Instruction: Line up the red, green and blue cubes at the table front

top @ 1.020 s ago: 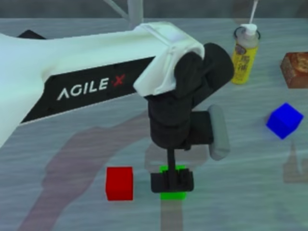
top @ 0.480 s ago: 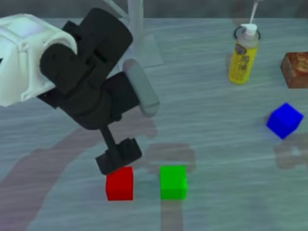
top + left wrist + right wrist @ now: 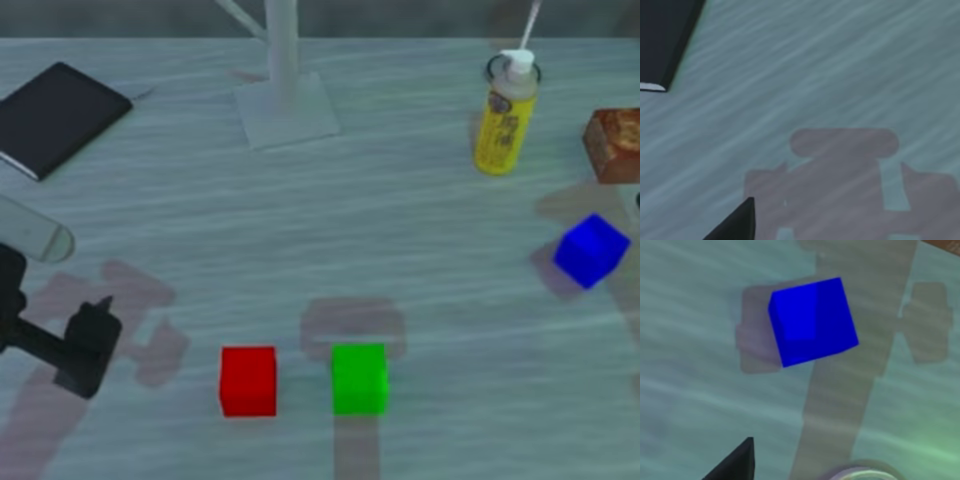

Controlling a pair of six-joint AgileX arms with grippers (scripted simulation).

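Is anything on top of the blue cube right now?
Nothing rests on the blue cube; its top face is bare in the top and right wrist views. The right gripper itself is mostly out of view, only a dark finger tip and shadow show.

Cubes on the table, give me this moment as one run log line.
red cube and green cube: side by side, apart, front | blue cube: right, unplaced | left gripper: left edge, empty | right gripper: above blue cube

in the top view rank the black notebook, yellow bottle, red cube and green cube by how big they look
1. black notebook, largest
2. yellow bottle
3. red cube and green cube: they look alike, so no ranking between them
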